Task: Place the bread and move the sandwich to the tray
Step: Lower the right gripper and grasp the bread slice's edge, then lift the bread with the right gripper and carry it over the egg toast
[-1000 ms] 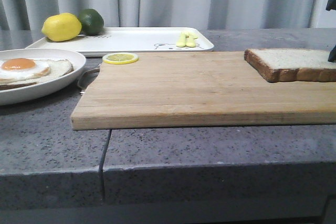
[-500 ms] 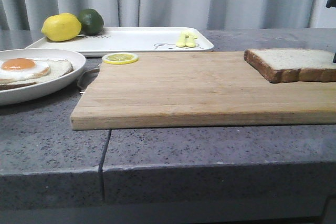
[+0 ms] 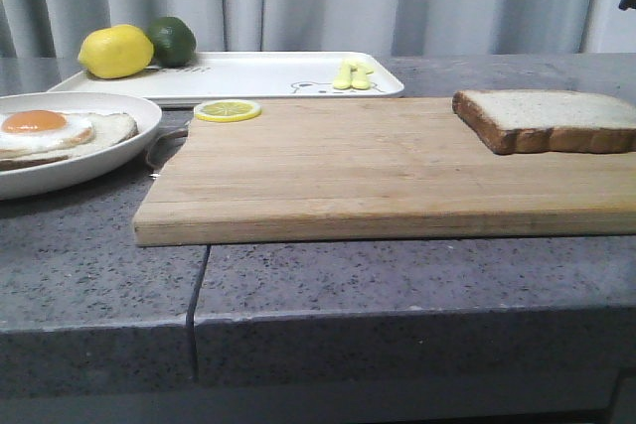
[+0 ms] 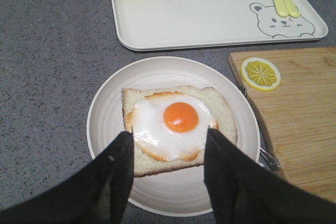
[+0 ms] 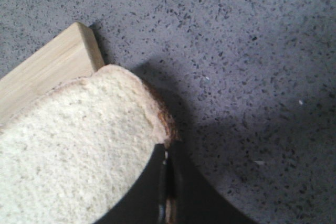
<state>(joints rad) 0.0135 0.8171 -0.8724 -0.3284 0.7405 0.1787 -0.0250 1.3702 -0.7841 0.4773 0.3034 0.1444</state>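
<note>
Bread [image 3: 545, 118] is found at the right end of the wooden cutting board [image 3: 358, 166], lying nearly flat, one end lifted slightly and overhanging the board's corner above the grey speckled worktop [image 3: 397, 285]. A thick white slice with a porous crumb and dark brown crust is noted. In the right wrist view the right gripper [image 5: 166, 182] is seen clamped on the crust edge of the bread [image 5: 68, 150], its dark fingers pressed close together with only a thin strip of crust between them.

The sandwich [image 4: 176, 127] is recorded as a flatter crusted slice topped with a fried egg, white with an orange yolk, seated on a shallow round white plate [image 4: 105, 129] at the left of the worktop. The left gripper [image 4: 168, 145] is held spread above it, one finger at each side of the slice; contact cannot be confirmed.

The tray [image 3: 258, 74], white with a bear drawing, is set behind the board and carries a lemon [image 3: 116, 51], a dark green avocado [image 3: 174, 40] and pale yellow cutlery [image 3: 354, 74]. A lemon slice [image 3: 228, 109] is seen on the board's far left corner.
</note>
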